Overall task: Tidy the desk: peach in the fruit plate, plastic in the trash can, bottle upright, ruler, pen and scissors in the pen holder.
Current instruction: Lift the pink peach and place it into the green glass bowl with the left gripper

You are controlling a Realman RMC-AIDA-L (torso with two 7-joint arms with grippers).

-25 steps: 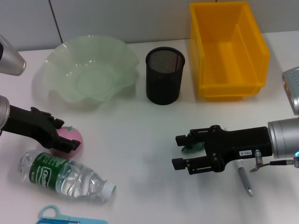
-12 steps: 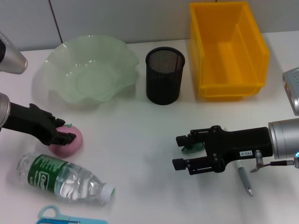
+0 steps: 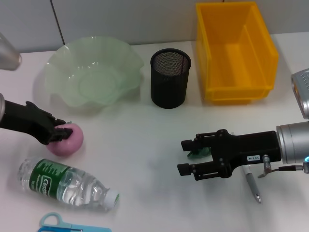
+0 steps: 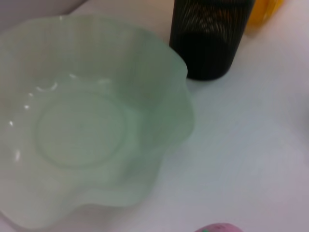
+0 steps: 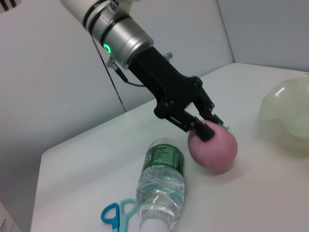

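The pink peach sits on the white desk in front of the pale green fruit plate. My left gripper is shut on the peach's top left side; the right wrist view shows its fingers straddling the fruit. A clear bottle with a green label lies on its side nearer me. Blue scissors lie at the front edge. My right gripper hovers open at centre right, with a small green scrap just behind its fingers. A pen lies under the right arm. The ruler is out of view.
A black mesh pen holder stands upright behind the middle of the desk, beside the plate. The yellow bin stands at the back right. In the left wrist view the plate and the holder fill the picture.
My left gripper drew back to the left and the peach shifted slightly up and left with it. The bottle hardly moved. The right arm stayed put.
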